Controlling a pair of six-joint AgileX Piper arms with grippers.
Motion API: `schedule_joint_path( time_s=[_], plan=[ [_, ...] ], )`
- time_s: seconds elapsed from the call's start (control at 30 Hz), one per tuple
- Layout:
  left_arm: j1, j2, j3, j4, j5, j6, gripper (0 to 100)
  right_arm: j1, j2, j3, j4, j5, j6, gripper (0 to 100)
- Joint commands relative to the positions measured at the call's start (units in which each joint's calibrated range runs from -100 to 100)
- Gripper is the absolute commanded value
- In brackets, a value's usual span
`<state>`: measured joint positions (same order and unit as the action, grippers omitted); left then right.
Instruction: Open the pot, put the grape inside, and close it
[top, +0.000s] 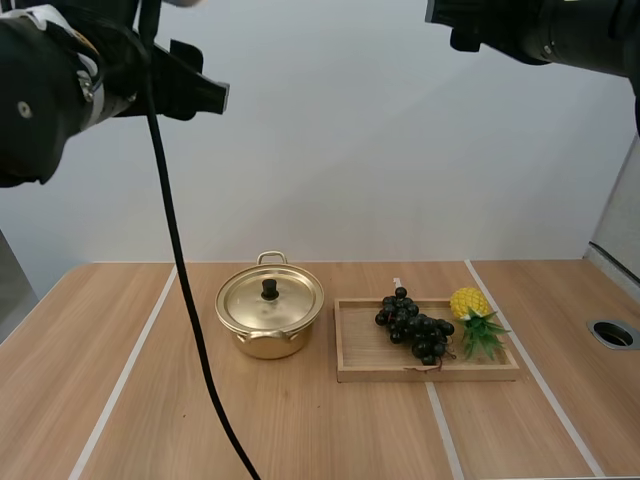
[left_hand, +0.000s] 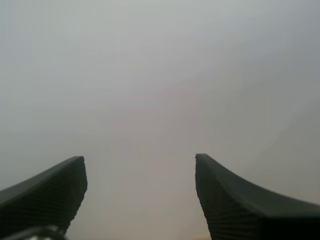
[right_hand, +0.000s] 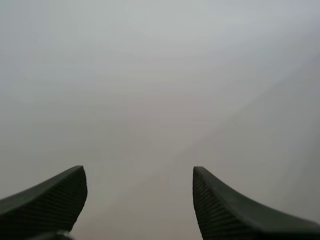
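Opening step not yet begun, lid (top: 288, 302) closed on pot (top: 268, 345).
Pot just left of wooden tray (top: 380, 372) with grapes (top: 415, 328) and toy pineapple (top: 470, 303) inside. Left gripper (left_hand: 140, 172) and right gripper (right_hand: 138, 174) high above, both spread wide, empty. Next: down onto lid knob (top: 270, 290), pinch, lift.

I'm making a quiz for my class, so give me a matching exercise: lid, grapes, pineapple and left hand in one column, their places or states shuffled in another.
1 lid
2 grapes
3 pineapple
4 left hand

A open, empty
B right end of the wooden tray
C closing the pot
D middle of the tray

Pairs: 1-C, 2-D, 3-B, 4-A.
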<state>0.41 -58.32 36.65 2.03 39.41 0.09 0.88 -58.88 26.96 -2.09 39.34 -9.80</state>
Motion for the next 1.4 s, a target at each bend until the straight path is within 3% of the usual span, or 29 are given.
schedule_joint_path(
  time_s=[0.0, 0.17, 0.37, 0.53, 1.2, 1.37],
  plan=[
    [-0.17, 3.3, -0.3, -2.0, 4.5, 4.5, 100, 0.1, 0.1, -0.6, -0.3, 4.0, -3.8, 100],
    [-0.17, 10.6, -0.3, -5.4, 13.9, 13.0, 100, 0.1, 1.6, -0.6, 3.0, 15.5, -8.1, 100],
    [-0.17, 17.7, -0.3, -15.2, 24.9, 24.5, 100, 0.1, 2.5, -0.6, 8.8, 21.7, -11.6, 100],
    [-0.17, 23.2, -0.3, -20.3, 32.8, 33.5, 100, 0.1, 2.4, -0.6, 9.0, 26.6, -12.9, 100],
    [-0.53, 51.6, -21.0, -16.7, 59.6, 37.8, 100, 0.1, 2.4, -0.6, 8.6, 32.1, -15.2, 100],
    [-3.16, 55.8, -21.7, -11.2, 59.8, 37.7, 100, 0.1, 2.4, -0.6, 8.6, 32.6, -15.2, 100]
  ],
)
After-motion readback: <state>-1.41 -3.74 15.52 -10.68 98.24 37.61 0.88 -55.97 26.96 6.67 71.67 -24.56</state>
